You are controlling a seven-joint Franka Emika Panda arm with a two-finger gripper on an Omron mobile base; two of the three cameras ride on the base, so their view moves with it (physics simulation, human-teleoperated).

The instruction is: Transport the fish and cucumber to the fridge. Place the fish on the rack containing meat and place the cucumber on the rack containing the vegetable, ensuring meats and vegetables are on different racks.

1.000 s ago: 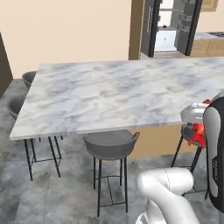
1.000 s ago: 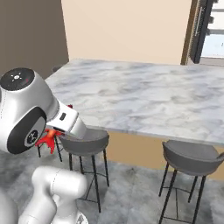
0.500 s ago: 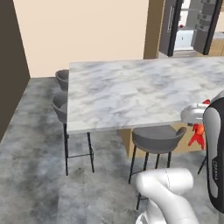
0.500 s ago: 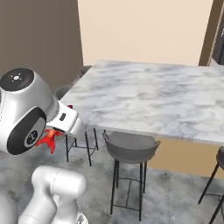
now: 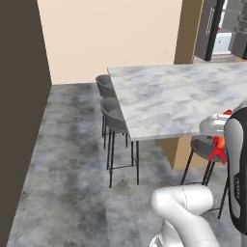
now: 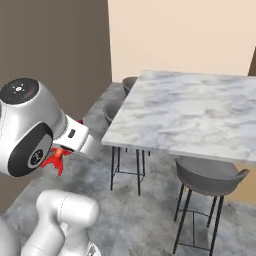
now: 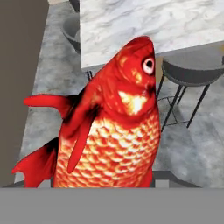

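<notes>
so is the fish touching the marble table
Apart. In the right base view the fish hangs by the arm over the floor, with open floor between it and the table edge.

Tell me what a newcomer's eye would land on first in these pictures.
The bright red fish looms large in the hand view, scales and white eye plain, its fins showing above the grey gripper. Behind it spreads the grey marble island top, with dark stools tucked under its edge.
</notes>
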